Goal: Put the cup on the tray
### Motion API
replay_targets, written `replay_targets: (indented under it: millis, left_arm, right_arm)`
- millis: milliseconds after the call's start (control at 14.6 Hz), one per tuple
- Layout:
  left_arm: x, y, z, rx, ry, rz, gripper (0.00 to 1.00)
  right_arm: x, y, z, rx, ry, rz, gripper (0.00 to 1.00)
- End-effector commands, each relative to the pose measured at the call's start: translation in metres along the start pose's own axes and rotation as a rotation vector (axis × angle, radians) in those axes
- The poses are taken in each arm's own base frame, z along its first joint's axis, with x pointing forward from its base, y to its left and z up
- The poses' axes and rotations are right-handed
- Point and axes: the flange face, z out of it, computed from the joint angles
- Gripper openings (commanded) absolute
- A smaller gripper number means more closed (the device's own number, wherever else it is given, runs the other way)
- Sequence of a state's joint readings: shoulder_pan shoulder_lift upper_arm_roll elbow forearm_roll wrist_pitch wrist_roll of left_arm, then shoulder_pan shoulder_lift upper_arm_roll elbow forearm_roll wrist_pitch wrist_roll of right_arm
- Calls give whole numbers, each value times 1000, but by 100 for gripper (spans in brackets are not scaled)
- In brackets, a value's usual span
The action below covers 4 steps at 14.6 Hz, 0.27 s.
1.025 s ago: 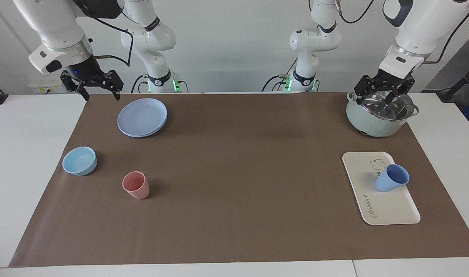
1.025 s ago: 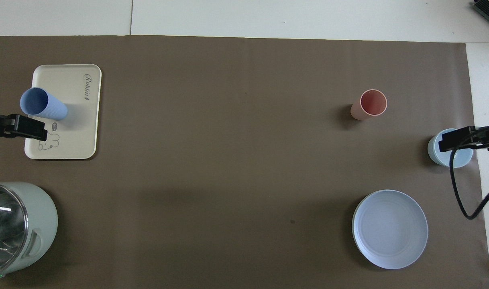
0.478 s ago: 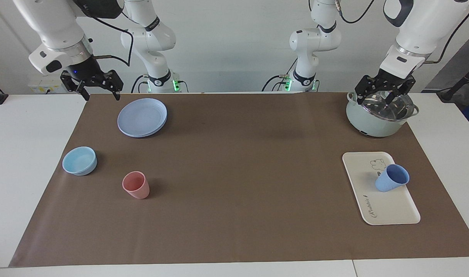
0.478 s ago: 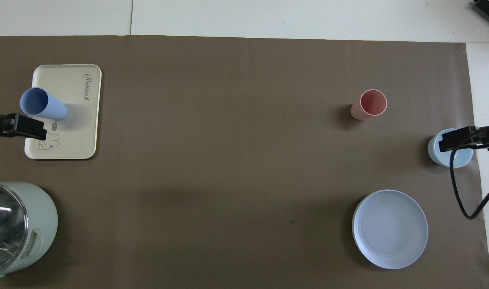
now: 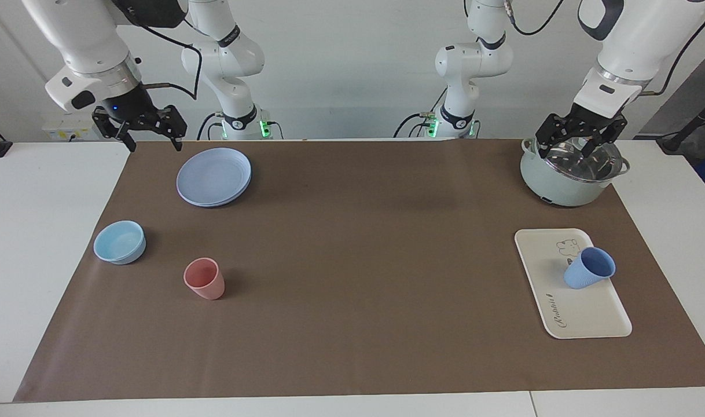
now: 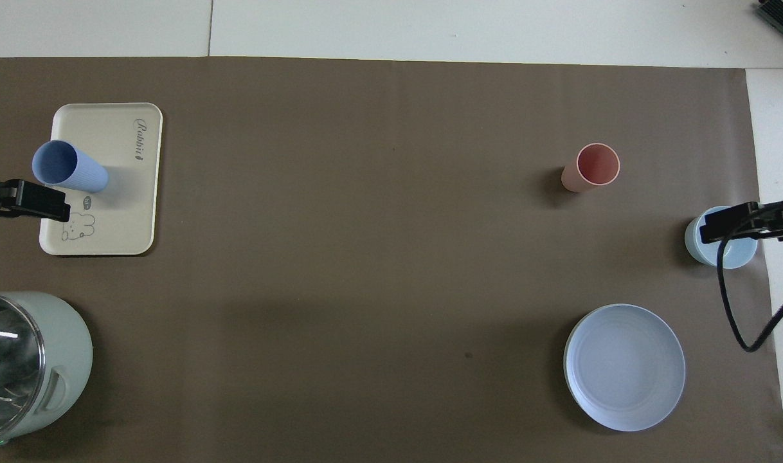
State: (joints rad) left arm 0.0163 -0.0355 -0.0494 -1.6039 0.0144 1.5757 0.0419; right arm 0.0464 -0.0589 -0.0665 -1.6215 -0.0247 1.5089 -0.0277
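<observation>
The periwinkle-blue cup (image 5: 588,271) (image 6: 70,167) stands on the cream tray (image 5: 584,315) (image 6: 118,212), mouth up, on the half with the bear drawing, with nothing touching it. The tray lies at the left arm's end of the table. My left gripper (image 5: 573,148) hangs open and empty high above the table by the tray, well apart from the cup; one of its fingers (image 6: 44,202) shows at the overhead view's edge. My right gripper (image 5: 154,145) hangs open and empty high over the mat near the plates, at the right arm's end.
A mint-green pot (image 5: 564,188) (image 6: 57,350) with a glass lid stands nearer to the robots than the tray. At the right arm's end are stacked lavender plates (image 5: 213,176) (image 6: 624,366), a light-blue bowl (image 5: 120,242) (image 6: 703,254) and a salmon-pink tumbler (image 5: 205,279) (image 6: 591,168).
My left gripper has hardly moved. The cup, the tray and my right gripper have stayed where they were.
</observation>
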Motion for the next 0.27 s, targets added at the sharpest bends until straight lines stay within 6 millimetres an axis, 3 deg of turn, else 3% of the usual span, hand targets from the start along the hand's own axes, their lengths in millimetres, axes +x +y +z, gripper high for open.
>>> replay_targets:
  millis: [0, 205]
  left_arm:
    - [-6, -4, -1, 5, 20, 10, 100]
    - [-6, -4, -1, 5, 18, 10, 100]
  right_arm:
    - [0, -1, -3, 1, 8, 11, 100]
    - [0, -1, -3, 1, 8, 11, 100]
